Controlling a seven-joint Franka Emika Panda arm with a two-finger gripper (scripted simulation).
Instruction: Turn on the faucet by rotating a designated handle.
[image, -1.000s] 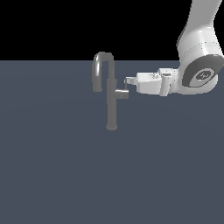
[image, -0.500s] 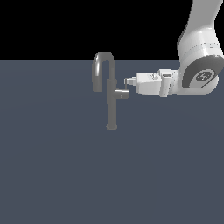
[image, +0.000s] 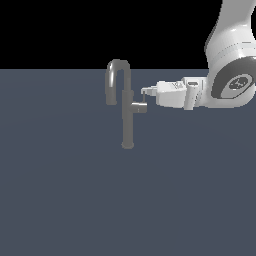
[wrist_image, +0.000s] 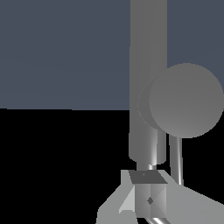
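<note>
Gripper at the faucet's side handle

The faucet (image: 127, 120) stands upright on the flat grey floor (image: 60, 200), left of centre in the exterior view, its curved spout arching over to that view's left. The handle (image: 138, 107), a short stub, sticks out from the column toward the exterior view's right, with a thin pin (image: 145, 99) rising at its outer end. The white arm (image: 230, 60) reaches in level from the right, and the gripper (image: 146, 92) sits just above the stub's end, at the pin. The fingertips seem close together beside the pin, not around it. In the wrist view the stub's round end face (wrist_image: 186, 100) shows large beside the column.
</note>
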